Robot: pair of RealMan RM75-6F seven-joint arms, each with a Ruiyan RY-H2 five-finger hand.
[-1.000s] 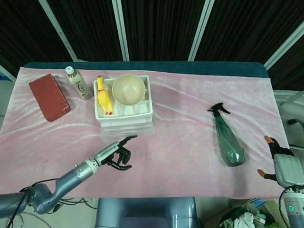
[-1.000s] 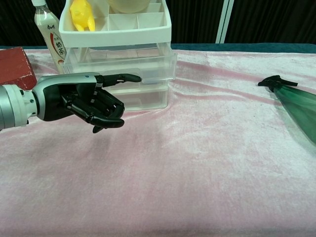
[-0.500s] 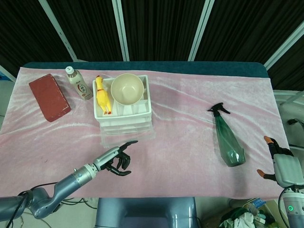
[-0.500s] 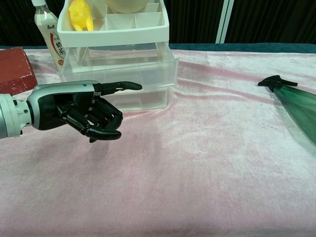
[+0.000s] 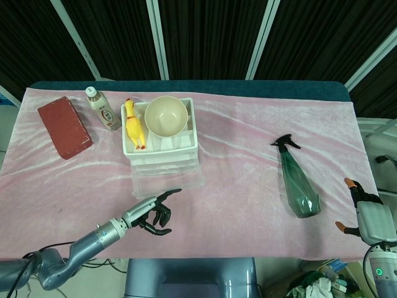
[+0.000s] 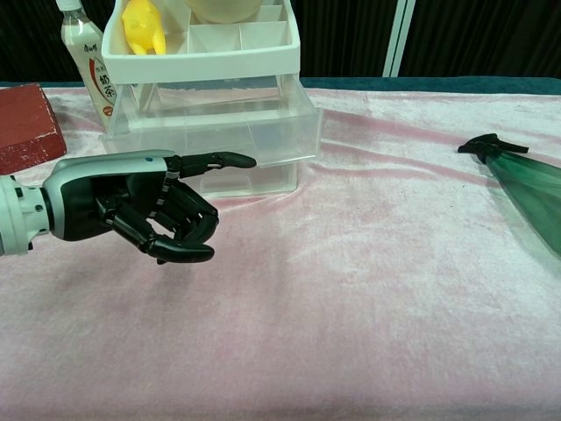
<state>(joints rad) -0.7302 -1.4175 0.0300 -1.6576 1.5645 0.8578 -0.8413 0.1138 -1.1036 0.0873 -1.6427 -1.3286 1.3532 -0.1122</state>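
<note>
The top drawer (image 6: 254, 123) of the organizer (image 5: 162, 144) is being drawn out further than a second ago by the left hand (image 6: 145, 206), one finger hooked forward, the rest curled. The right hand (image 5: 366, 211) is being kept idle at the bench (image 5: 236, 205) edge, its fingers spread wide and empty.

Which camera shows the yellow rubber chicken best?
The head view: the whole yellow rubber chicken shows from above, lying in the white organizer beside the bowl. The chest view catches only its lower part at the picture's top edge.
</note>
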